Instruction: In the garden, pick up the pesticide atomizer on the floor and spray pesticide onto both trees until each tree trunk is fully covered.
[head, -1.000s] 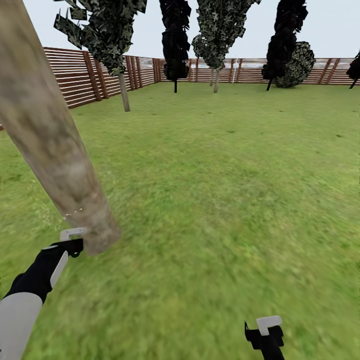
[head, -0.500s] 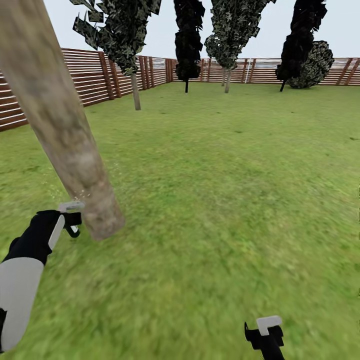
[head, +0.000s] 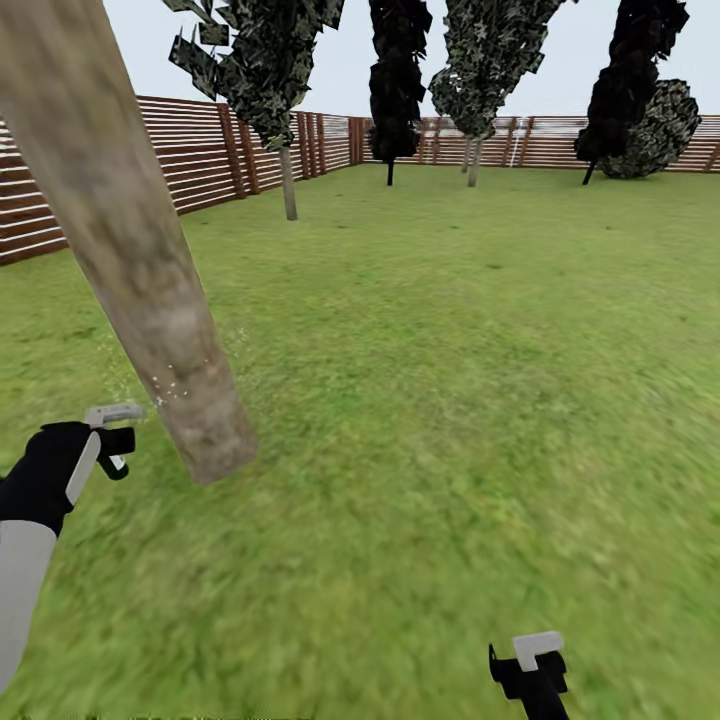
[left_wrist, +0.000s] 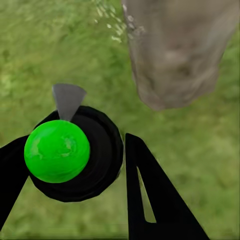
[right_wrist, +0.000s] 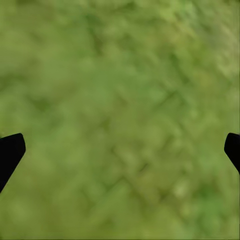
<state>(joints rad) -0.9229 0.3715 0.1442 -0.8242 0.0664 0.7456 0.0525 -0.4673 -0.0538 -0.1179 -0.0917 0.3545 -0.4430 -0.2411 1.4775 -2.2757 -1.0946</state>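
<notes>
Left claw (left_wrist: 90, 165) at lower left grips the pesticide atomizer (left_wrist: 70, 152) just beside the tree trunk (head: 130, 250), white pesticide specks (head: 170, 385) low down, so I'd sweep upward slowly; right claw (right_wrist: 120, 150) hangs wide, empty.

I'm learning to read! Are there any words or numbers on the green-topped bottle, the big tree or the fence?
None to read:
Atomizer in the left gripper: no label shows.
Tree trunk: only bark and white specks.
Fence: bare slats.
Right gripper: plain black.
</notes>
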